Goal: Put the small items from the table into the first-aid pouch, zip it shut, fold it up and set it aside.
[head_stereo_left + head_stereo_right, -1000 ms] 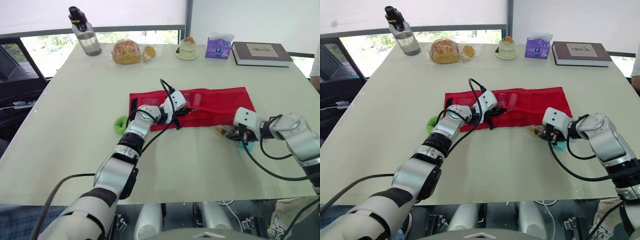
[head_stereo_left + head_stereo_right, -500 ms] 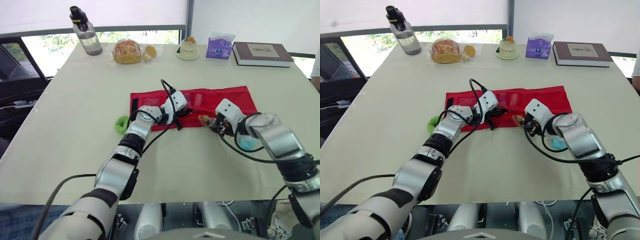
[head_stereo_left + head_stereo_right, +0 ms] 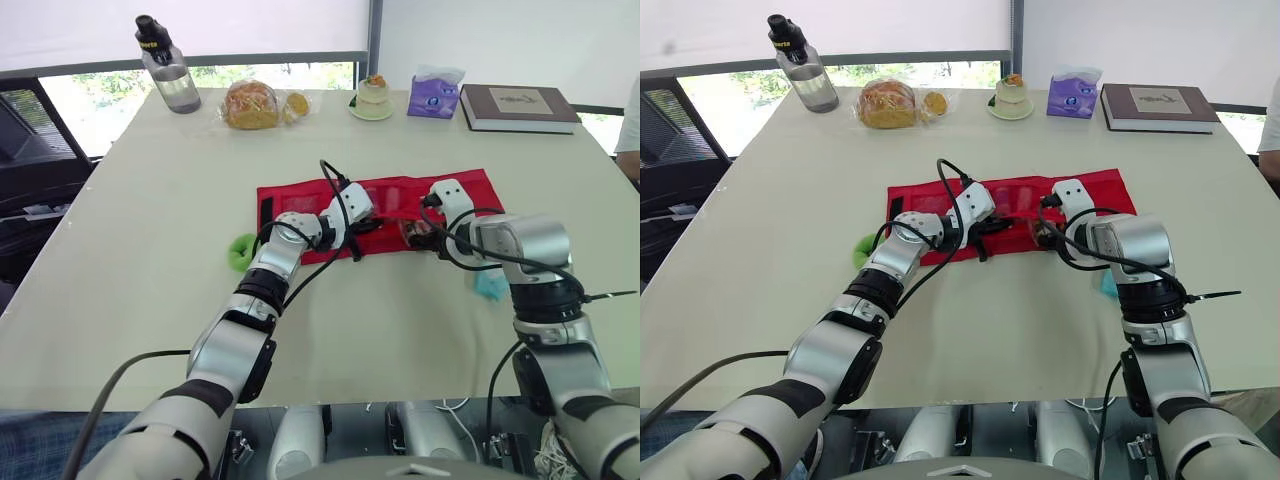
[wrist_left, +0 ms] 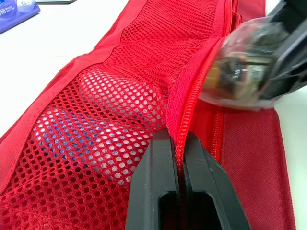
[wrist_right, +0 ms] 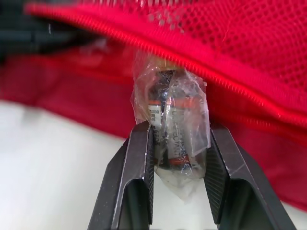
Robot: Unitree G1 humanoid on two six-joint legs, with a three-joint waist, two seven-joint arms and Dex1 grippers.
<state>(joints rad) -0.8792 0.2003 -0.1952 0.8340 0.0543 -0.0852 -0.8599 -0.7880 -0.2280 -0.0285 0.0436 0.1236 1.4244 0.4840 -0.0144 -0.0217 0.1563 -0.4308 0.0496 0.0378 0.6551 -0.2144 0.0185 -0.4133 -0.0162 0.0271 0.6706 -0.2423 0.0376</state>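
Head views: 1 red first-aid pouch, unfolded flat at the middle of the table, well clear of all 4 edges. 1 green item lies just off its left end, 1 teal item toward the table's near edge from its right end. Left wrist view: left gripper pinched closed on the mesh pocket's zip edge, holding it raised. Right wrist view: right gripper clamped on 1 clear packet of small vials, at the pocket mouth. Handling, judged: packet light, crinkly, slippery, contents possibly fragile; grip across its middle. Pouch soft, limp; take it by the stiffer zip tape.
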